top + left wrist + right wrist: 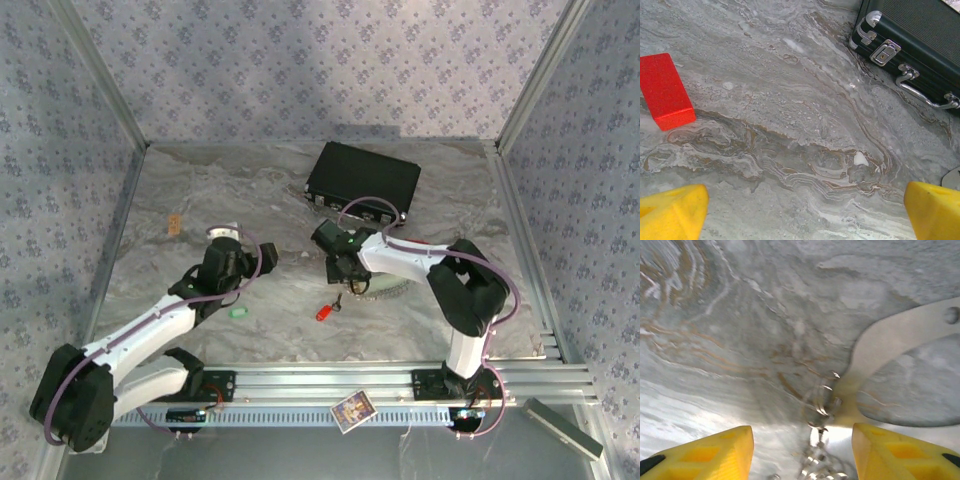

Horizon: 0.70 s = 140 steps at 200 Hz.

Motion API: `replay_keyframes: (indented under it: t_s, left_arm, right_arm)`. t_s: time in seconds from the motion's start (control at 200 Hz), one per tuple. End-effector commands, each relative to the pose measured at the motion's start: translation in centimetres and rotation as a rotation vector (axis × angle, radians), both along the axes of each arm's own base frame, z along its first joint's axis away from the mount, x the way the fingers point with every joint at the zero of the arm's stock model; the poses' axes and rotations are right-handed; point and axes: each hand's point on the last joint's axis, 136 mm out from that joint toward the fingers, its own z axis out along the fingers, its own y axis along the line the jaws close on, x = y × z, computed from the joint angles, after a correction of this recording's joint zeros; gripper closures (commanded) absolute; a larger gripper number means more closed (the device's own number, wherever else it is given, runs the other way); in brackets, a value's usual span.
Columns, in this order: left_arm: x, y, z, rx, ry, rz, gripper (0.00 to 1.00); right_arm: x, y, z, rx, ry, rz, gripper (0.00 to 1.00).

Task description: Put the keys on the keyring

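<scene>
Keyring, silvery link chain with a large flat curved metal piece, lies between right arm's yellow fingers (715,452), which are spread apart and grip nothing. Red-headed small key (324,312) sits on grey marbled worktop (200,190), near-left of them, so right arm likely nearer. Green-headed small key (238,312) lies further left, beside left arm. Left arm's yellow fingers (670,212) wide, empty.

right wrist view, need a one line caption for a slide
Right end effector open over the silvery keyring chain on the marble table

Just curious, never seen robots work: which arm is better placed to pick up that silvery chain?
Right. The right gripper hangs open over the keyring, chain links lying between its fingers. The left gripper, also open, faces bare table away from it.
</scene>
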Motion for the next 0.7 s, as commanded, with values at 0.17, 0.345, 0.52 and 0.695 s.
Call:
replay_keyframes:
  t_s: [0.17, 0.345, 0.52, 0.695]
  left_arm:
    - [0.2, 0.0, 0.9, 0.008, -0.035, 0.001, 0.01]
    - [-0.3, 0.3, 1.1, 0.007, -0.037, 0.001, 0.01]
    - [-0.9, 1.3, 1.7, -0.006, -0.069, 0.028, 0.01]
    - [-1.4, 1.6, 2.0, -0.023, -0.08, 0.037, 0.02]
  right_arm:
    - [-0.1, -2.6, 5.2, -0.325, 0.03, 0.426, 0.46]
    - [0.2, -0.6, 4.3, -0.362, 0.093, 0.514, 0.51]
    - [0.9, 0.8, 2.7, -0.367, 0.145, 0.523, 0.54]
    - [1.9, 1.6, 1.8, -0.344, 0.143, 0.453, 0.64]
